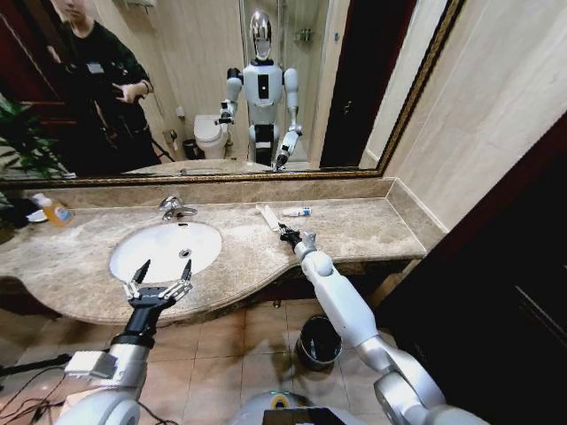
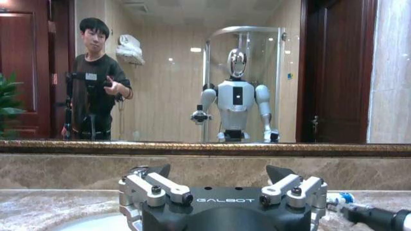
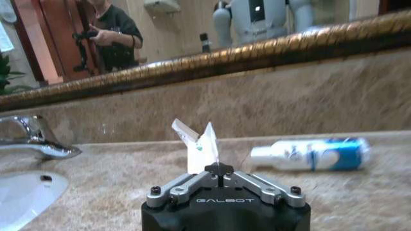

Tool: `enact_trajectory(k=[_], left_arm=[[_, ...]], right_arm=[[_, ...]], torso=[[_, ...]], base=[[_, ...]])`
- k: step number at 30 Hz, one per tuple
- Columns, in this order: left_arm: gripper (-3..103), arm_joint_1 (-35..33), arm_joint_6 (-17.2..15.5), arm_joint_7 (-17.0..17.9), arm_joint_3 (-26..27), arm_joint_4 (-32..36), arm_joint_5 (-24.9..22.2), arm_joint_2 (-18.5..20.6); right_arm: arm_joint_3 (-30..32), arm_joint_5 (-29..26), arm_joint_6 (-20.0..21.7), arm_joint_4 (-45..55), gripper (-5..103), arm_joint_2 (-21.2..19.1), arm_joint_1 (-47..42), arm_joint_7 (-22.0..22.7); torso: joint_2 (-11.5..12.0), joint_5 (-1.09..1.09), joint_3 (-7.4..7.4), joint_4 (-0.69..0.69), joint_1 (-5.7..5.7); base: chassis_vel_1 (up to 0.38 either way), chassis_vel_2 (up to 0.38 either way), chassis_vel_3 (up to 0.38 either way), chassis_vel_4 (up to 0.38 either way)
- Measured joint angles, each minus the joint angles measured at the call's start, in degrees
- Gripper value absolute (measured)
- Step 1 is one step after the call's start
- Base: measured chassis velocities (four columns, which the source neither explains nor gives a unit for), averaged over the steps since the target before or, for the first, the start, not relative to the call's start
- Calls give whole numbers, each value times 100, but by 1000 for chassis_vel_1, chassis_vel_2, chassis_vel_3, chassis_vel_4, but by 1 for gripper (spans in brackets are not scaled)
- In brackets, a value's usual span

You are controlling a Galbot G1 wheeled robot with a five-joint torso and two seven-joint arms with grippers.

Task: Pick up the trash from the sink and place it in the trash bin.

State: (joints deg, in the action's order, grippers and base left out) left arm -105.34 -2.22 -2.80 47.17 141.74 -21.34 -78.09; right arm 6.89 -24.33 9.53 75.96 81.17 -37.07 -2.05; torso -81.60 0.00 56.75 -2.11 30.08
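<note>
While the right arm reaches over the marble, the scene sorts from biggest to smallest:

Counter: beige-brown marble counter (image 1: 354, 232) spans the view below a gold-framed mirror (image 1: 372, 88); its left end is cut off by the picture's edge.

Sink: white oval sink (image 1: 159, 252) sits left of centre, the chrome faucet (image 1: 174, 208) at its far rim. The basin looks bare from the head view.

Trash bin: dark round trash bin (image 1: 318, 342) stands on the tiled floor under the counter's near edge, partly hidden behind the right forearm.

Left gripper: left gripper (image 1: 158, 285) hovers at the near rim of the sink, fingers spread wide apart, holding nothing.

Right gripper: right gripper (image 1: 286, 233) lies low over the counter right of the sink, fingers pressed together on a white packet (image 3: 203, 150). How far the packet is lifted is hard to tell.

Bottle: clear bottle of orange liquid (image 1: 55, 211) stands at the far left of the counter.

Tube: white-and-blue tube (image 3: 311, 154) lies on its side just beyond and right of the right gripper, near the back wall.

White packet: white packet juts out beyond the right gripper; its near end is pinched in the gripper.
</note>
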Motion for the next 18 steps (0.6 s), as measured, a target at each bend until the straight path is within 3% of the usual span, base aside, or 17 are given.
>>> enact_trajectory(k=[4, 11, 15, 18], left_arm=[[100, 0, 0, 0, 0, 0, 0, 1], [100, 0, 0, -1, 0, 0, 0, 0], [100, 0, 0, 0, 0, 0, 0, 0], [100, 0, 0, -2, 0, 0, 0, 0]], right_arm=[[57, -162, 105, 738, 0, -364, -310, 122], [539, -549, 248, 2696, 0, -1560, -1873, 196], [768, -653, 242, 3235, 0, -1798, -2361, 194], [1442, -845, 219, 4058, 0, -1998, -3556, 55]], torso=[[0, 2, 0, 0, 0], [0, 3, -1, 2, -1], [0, 2, -1, 0, 0], [0, 2, -1, 1, -1]], base=[[0, 0, 0, 0], [0, 0, 0, 0], [0, 0, 0, 0], [0, 0, 0, 0]])
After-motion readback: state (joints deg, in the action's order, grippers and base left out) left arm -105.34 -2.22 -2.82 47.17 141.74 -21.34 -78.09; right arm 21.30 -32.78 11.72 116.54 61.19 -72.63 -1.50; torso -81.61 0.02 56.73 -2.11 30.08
